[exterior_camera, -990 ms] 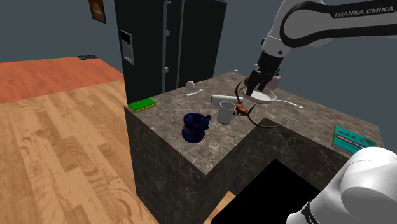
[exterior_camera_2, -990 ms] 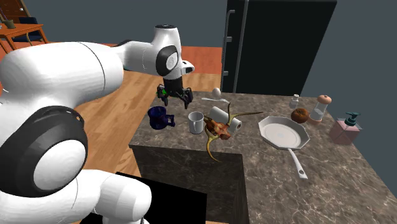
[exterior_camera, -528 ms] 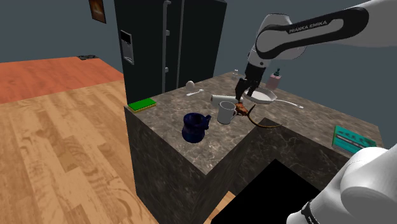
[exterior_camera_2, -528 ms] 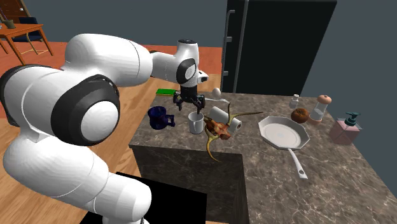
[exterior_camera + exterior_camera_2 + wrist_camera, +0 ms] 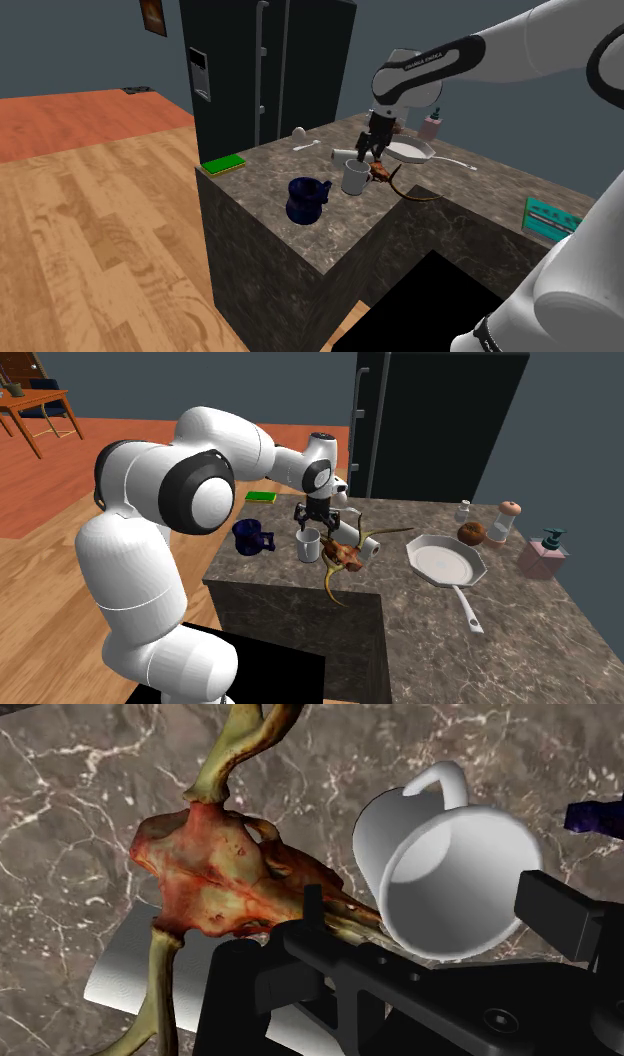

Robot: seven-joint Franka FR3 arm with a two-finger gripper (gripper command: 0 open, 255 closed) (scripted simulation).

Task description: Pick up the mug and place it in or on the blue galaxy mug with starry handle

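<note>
Tool (image 5: 316,520) spread, my fingers apart, hanging just over the white mug (image 5: 308,545) and not gripping it. Mug stands upright on the marble worktop (image 5: 520,622), near the centre of the second exterior view. Reddish antlered skull (image 5: 220,874) lies just beside it on the frame's right; whether they touch I cannot tell. Dark blue mug (image 5: 250,537) sits near, left of the white one, by the worktop's edge.
</note>
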